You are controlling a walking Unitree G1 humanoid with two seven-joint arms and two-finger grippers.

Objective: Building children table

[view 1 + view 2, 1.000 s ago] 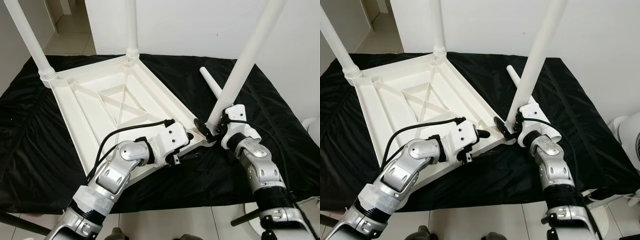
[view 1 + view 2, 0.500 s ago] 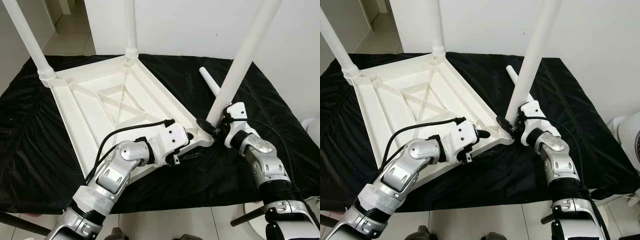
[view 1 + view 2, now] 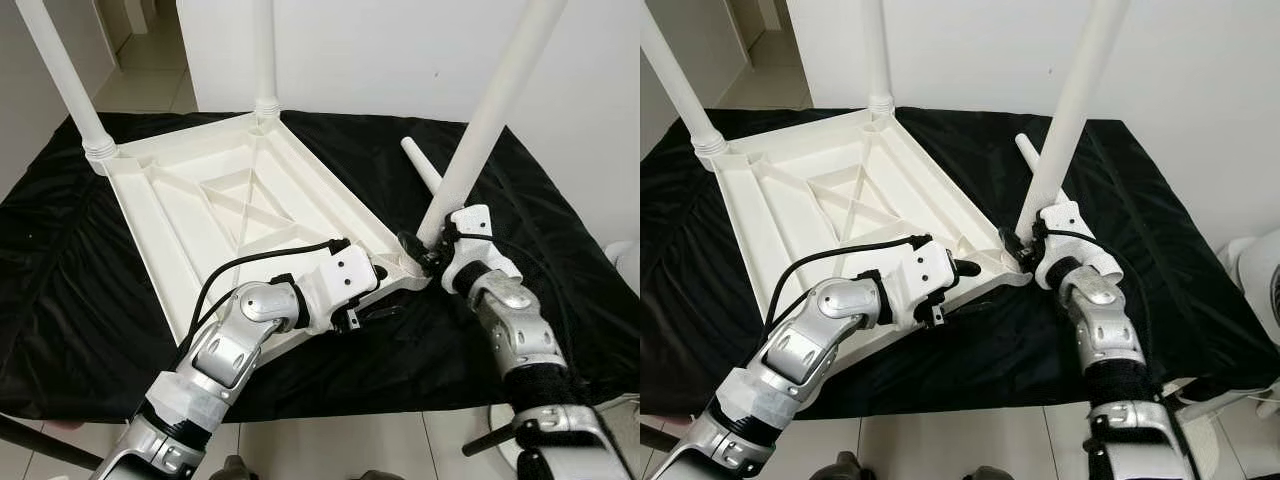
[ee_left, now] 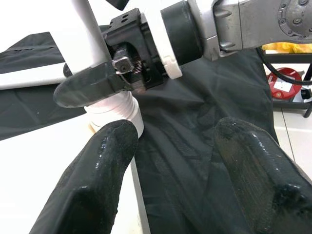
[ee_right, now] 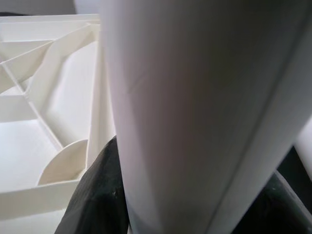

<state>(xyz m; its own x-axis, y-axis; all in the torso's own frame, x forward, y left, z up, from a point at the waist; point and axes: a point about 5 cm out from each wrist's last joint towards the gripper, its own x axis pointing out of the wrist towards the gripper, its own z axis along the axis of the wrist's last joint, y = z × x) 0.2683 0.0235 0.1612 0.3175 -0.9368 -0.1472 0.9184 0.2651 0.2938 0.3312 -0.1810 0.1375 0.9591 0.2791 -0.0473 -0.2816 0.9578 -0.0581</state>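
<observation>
The white table top lies upside down on a black cloth. Two white legs stand in its far corners. My right gripper is shut on the lower end of a third leg, which leans over the near right corner socket. That leg sits between the black fingers. My left gripper is open at the table's near right edge, one finger over the rim, the other over the cloth. A fourth leg lies loose on the cloth behind.
A white wall stands close behind the cloth. A white rounded object sits at the right edge on the floor. Tiled floor runs off at the far left. Red and yellow items lie beyond the cloth.
My right gripper has shifted the held leg's lower end slightly at the near right corner, and its forearm has swung back in. The left arm has stayed put. The camera moved a little.
</observation>
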